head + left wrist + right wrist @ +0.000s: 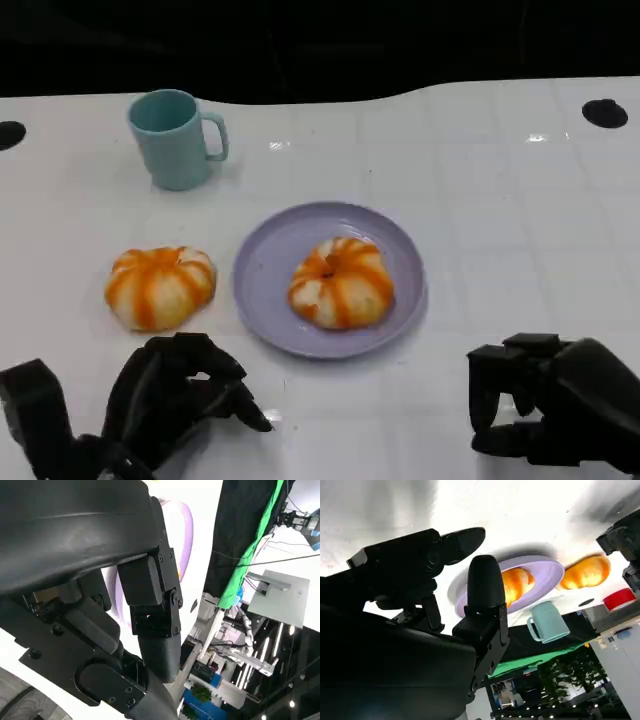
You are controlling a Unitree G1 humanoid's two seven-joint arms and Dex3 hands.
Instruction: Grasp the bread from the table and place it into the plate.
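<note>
The left hand (170, 400) hovers low over the white bench (520, 230), its fingers curled inward with nothing in them. The right hand (545, 405) sits well apart on the other side, fingers likewise curled in on nothing.

Two breads are on view. One bread on the bench (160, 287) lies just ahead of the left hand, apart from its fingertips. The second bread (341, 282) rests inside the single lilac plate (262, 270), ahead of and between the two hands, nearer the left. Both are round, domed buns, pale with orange stripes running from a dimple at the top down the sides, like a pumpkin. Being round, neither has a clear long axis; each sits dimple up.

One light-blue mug (175, 138) stands upright beyond the bench bread, handle toward the plate's side.
</note>
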